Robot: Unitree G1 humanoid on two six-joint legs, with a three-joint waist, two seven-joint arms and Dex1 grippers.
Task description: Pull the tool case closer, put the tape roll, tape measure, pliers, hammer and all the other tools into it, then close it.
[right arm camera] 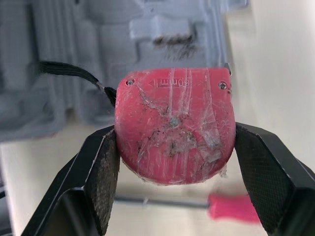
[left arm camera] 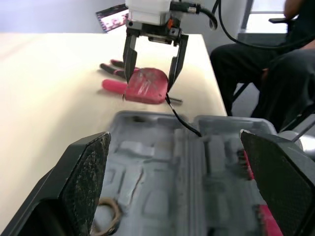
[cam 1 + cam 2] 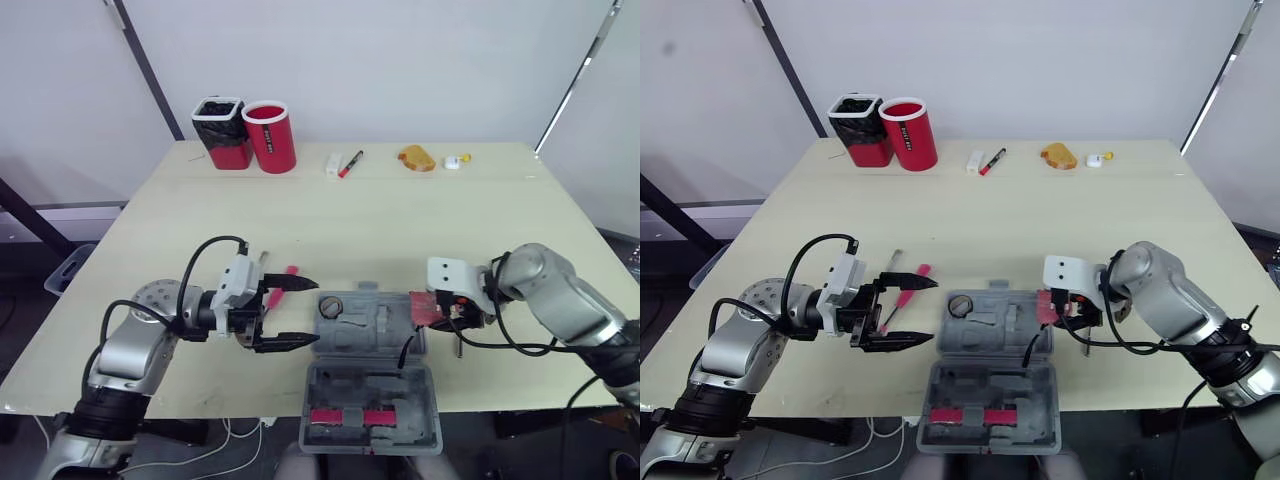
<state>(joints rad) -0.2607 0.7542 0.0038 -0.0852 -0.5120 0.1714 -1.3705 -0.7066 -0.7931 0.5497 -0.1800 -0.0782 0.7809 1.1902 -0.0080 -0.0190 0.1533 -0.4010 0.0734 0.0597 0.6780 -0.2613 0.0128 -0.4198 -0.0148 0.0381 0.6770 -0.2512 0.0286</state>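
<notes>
Head views: the open tool case (image 3: 350, 330) lies at the near table edge. Just left of the case, the left gripper (image 3: 312, 313) hovers with its fingers spread and nothing between them. At the case's right edge, the right gripper (image 3: 428, 312) pinches the red tape measure (image 3: 418, 303). A screwdriver (image 3: 281, 283) lies left of the case.

Left wrist view: beyond the case's grey tray, the tape measure sits low over the table in the right gripper's clamp.

Right wrist view: both pads (image 1: 106, 167) press the tape measure's sides beside the case, above a second screwdriver (image 1: 231, 206).
</notes>
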